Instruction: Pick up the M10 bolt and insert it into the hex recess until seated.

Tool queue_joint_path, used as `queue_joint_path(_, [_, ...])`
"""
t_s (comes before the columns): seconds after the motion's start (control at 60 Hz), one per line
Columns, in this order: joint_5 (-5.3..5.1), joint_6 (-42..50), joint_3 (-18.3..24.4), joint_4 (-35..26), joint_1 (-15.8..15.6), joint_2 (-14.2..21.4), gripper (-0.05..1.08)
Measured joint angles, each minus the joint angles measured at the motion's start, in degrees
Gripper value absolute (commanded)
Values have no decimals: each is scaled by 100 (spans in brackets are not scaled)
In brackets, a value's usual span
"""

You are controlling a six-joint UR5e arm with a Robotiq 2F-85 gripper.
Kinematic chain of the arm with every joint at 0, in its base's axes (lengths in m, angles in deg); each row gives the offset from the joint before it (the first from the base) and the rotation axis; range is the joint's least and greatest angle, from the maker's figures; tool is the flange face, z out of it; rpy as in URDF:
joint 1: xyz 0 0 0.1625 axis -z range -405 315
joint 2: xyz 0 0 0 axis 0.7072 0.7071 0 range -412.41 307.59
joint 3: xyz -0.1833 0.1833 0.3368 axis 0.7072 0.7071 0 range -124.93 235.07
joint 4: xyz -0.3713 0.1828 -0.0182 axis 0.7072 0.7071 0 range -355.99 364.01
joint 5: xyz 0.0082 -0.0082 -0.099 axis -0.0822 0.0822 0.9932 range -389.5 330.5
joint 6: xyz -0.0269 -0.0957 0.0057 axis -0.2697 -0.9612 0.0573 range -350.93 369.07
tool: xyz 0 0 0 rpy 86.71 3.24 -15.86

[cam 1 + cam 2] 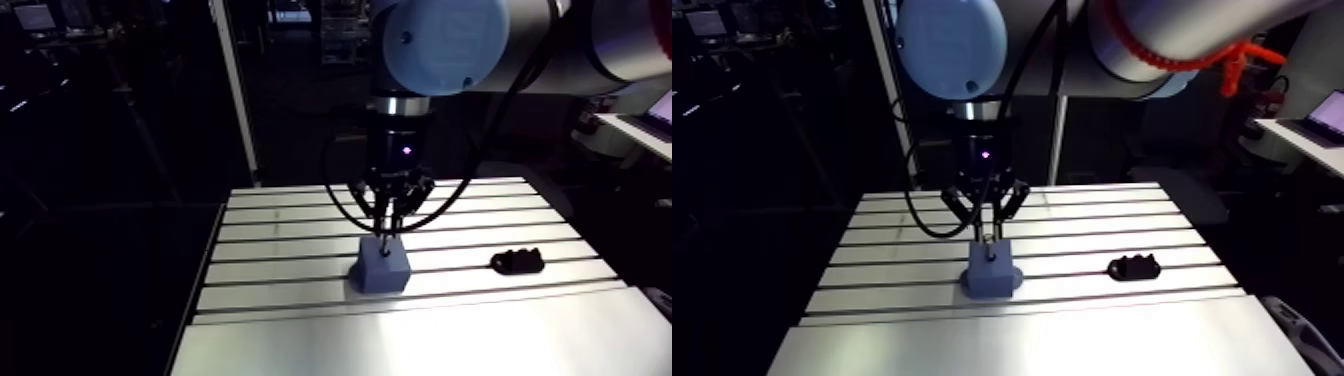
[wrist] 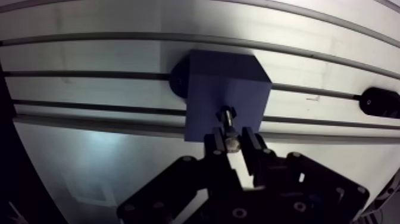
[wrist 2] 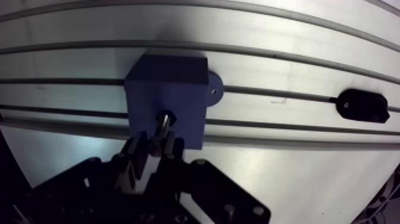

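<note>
Blue block (image 2: 226, 89), silvery slotted table (image 2: 89, 56), seemingly black fixture (image 3: 362, 105)

No readable text, label, brand, number or sign shows on anything in these views.

Our arm's light-blue joint cap (image 1: 445, 40) fills the top of the arm view, and below it the wrist (image 1: 400, 150) hangs straight down over the middle of the table (image 1: 420, 340), well clear of every edge. We see the gripper (image 2: 232, 142) pointing vertically downward. In the wrist view its two black fingers (image 2: 255, 148) stand close together, their tips pinched on the M10 bolt (image 2: 228, 122), which juts out ahead of them.
</note>
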Motion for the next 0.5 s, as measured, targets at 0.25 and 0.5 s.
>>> queue_joint_path(0.25, [6, 0, -10, 11, -1, -4, 86])
queue_joint_path(0.5, [7, 0, -13, 26, -4, -20, 86])
